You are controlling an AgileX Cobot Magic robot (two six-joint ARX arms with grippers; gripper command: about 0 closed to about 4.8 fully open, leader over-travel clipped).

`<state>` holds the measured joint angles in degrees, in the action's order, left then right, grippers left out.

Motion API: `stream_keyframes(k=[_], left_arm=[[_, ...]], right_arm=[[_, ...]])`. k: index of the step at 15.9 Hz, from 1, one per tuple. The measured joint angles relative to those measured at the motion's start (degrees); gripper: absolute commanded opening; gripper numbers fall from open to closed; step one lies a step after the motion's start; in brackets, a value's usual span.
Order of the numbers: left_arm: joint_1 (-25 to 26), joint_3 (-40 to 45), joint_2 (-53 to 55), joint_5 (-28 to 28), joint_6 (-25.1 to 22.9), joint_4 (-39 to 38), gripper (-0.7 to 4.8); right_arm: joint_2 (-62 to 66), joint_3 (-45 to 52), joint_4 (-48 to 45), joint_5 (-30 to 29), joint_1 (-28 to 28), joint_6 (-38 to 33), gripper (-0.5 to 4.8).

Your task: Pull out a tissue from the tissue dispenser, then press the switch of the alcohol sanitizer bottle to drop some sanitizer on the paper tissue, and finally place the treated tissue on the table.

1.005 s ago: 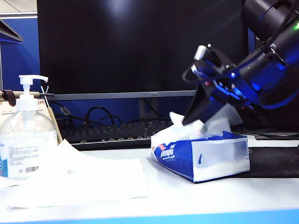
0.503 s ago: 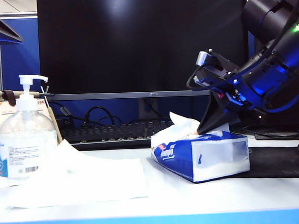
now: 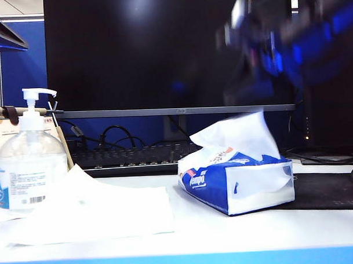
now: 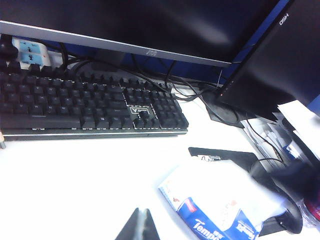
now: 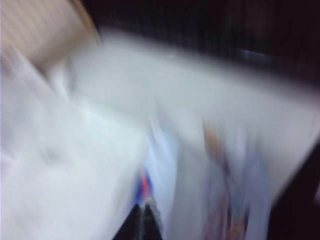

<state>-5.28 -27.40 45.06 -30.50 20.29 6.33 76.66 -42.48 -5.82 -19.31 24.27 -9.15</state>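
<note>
White paper tissue, thin and creased, is seen drawn upward from the slit of the blue-and-white soft plastic Tempo tissue dispenser on the pale table. Above it the right gripper, heavily blurred, is clamped shut, apparently on the tissue's upper edge. The left gripper is held high over the table, well away from the pack, fingertips pressed together on nothing.

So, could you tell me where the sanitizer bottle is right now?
In the exterior view the alcohol sanitizer bottle stands upright at the table's far left, beside the flat white sheet, well away from the tissue dispenser.
</note>
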Motion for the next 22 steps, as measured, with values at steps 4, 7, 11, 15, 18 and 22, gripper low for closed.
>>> stream_keyframes(k=[4,7,11,15,18,22], left_arm=[[-0.02,0.0,0.0,0.0,-0.04,0.02,-0.06],[0.0,0.0,0.0,-0.15,-0.07,-0.02,-0.06],[0.0,0.0,0.0,-0.42,-0.42,-0.22,-0.06],[0.0,0.0,0.0,-0.35,-1.42,-0.68,-0.06],[0.0,0.0,0.0,-0.33,-1.42,-0.87,-0.06],[0.0,0.0,-0.02,-0.26,-1.44,-1.25,-0.06]], right_arm=[[-4.33,-10.8,9.7,-1.7,-0.02,0.02,-0.04],[-4.2,-11.82,15.98,-1.73,-0.02,0.33,2.09],[-0.22,-8.02,23.26,-5.46,0.07,0.39,2.53],[0.07,-8.04,22.36,-7.43,0.24,0.2,2.53],[3.5,-8.04,21.92,-8.59,1.14,0.17,2.53],[6.47,-7.93,20.24,-3.17,2.82,0.5,2.53]])
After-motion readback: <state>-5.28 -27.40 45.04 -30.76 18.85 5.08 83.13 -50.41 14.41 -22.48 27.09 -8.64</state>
